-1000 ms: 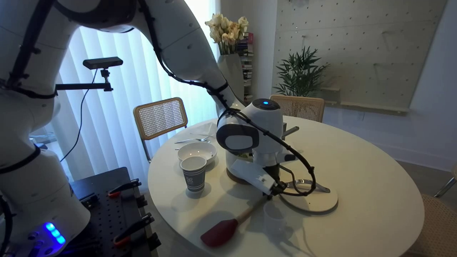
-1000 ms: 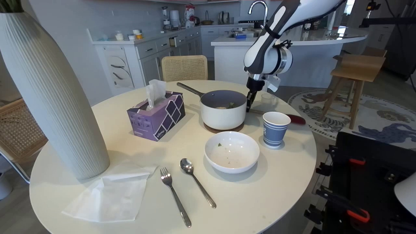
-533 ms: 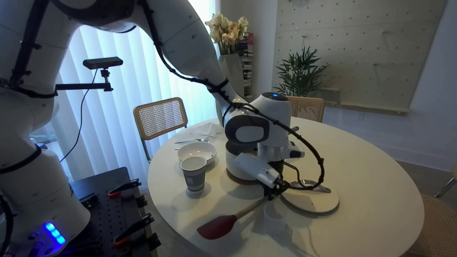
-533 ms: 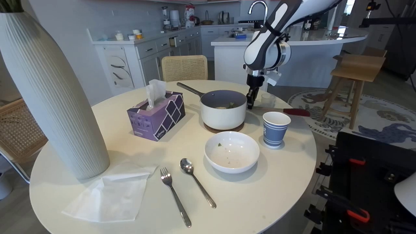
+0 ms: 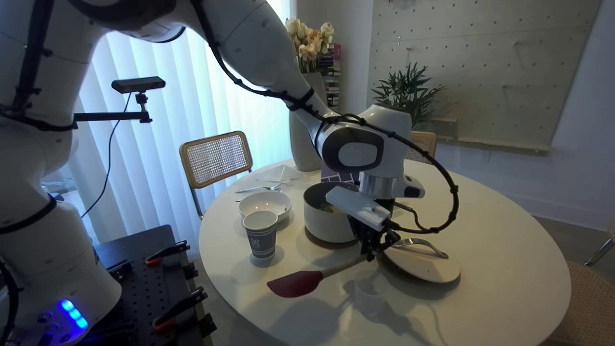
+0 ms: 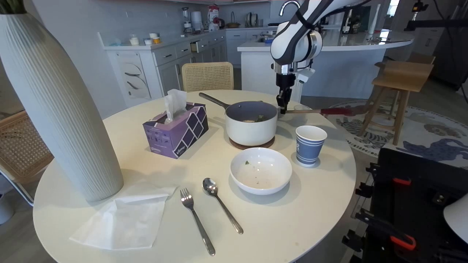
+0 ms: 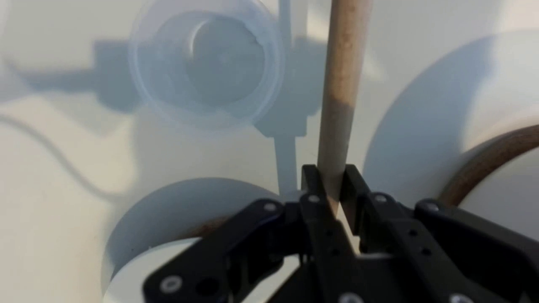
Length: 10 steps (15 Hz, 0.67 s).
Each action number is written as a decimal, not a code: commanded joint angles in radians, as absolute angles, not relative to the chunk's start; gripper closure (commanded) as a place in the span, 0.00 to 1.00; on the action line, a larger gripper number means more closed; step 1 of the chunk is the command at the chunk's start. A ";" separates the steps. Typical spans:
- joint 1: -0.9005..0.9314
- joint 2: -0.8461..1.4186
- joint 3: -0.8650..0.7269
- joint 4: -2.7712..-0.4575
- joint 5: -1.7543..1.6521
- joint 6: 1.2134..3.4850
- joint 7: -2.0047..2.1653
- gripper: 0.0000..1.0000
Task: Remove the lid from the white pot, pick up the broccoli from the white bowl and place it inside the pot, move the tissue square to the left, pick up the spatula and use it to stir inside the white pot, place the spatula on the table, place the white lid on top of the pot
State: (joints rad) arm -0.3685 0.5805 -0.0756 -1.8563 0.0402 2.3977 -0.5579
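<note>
My gripper is shut on the wooden handle of the spatula. It holds the spatula above the table, red head pointing away from the pot. In an exterior view the gripper is beside the white pot, which is uncovered with green bits of broccoli inside. The lid is beside the gripper and looks tilted, its near edge raised; part shows in the wrist view. The white bowl holds only scraps. The tissue square lies near the vase.
A paper cup stands near the bowl. A clear cup stands under the spatula handle's side. A tissue box, tall vase, fork and spoon are on the table. A brown mat lies under the pot.
My gripper has risen with the spatula, whose head has come up off the table. The lid's edge near the gripper has tipped up.
</note>
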 commanded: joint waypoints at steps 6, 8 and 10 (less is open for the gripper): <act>-0.337 0.562 -0.089 -1.787 -0.001 2.190 -0.506 0.96; -0.331 0.565 -0.093 -1.764 -0.015 2.127 -0.500 0.96; -0.334 0.564 -0.090 -1.745 -0.017 2.089 -0.506 0.96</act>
